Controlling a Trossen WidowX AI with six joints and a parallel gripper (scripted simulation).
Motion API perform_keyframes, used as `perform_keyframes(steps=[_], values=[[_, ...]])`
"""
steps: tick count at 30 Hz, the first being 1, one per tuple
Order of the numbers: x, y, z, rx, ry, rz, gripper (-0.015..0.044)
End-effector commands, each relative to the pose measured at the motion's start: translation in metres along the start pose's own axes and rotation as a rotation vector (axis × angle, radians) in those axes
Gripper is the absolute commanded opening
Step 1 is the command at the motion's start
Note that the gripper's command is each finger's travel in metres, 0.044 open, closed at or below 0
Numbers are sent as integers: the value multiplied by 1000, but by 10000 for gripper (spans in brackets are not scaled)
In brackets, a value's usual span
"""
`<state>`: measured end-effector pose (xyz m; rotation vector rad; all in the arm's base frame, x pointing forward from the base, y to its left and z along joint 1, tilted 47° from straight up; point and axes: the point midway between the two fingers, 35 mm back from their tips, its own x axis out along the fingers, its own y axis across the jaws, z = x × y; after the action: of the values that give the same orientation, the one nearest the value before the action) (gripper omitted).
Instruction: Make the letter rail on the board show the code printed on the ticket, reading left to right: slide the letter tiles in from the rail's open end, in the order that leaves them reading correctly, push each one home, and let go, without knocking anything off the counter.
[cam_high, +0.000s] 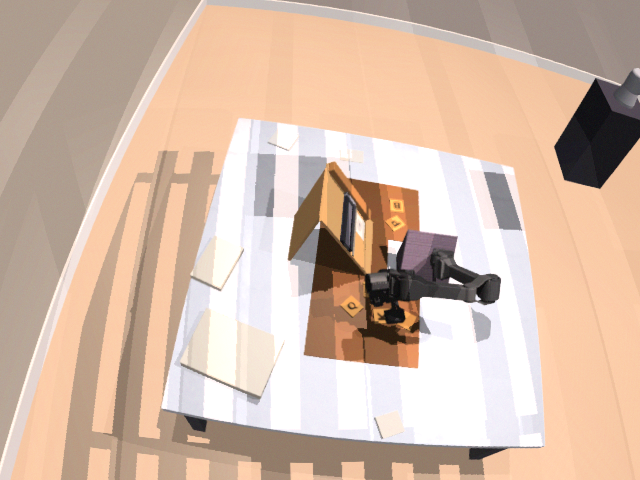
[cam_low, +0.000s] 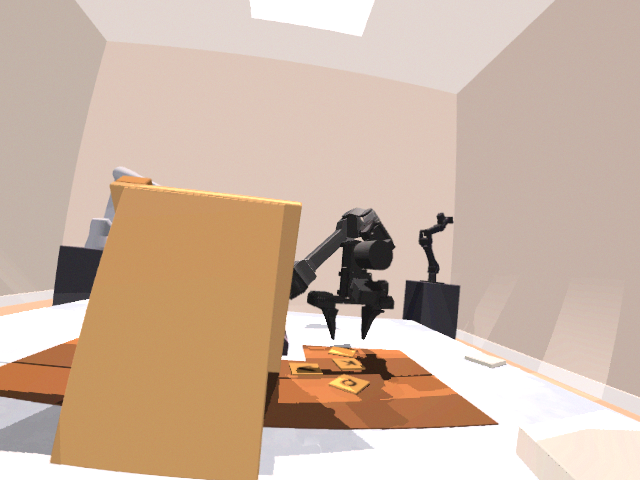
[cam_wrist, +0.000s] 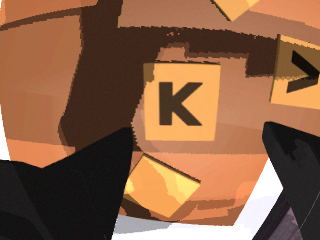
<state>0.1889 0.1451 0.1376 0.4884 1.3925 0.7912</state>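
Observation:
My gripper is open and empty, pointing down above the K tile, which lies flat between the fingers as the wrist sees it. The Q tile, V tile and a tile with no readable letter lie around it. Two more tiles, a B and one with an unclear letter, lie beyond the board. The tilted board bears a dark rail and a white card, too small to read.
The tiles lie on a brown mat. A purplish block stands by the arm's base. Pale flat slabs lie at the left, and a small one near the front edge.

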Motion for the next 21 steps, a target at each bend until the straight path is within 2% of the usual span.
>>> perform_keyframes(steps=[1,8,15,21], values=[[4,5,-4,49,4,-9,340],[7,6,-3,49,4,-10,340],[36,8,-2,49,3,-7,340],[37,8,-2,49,3,-7,340]])
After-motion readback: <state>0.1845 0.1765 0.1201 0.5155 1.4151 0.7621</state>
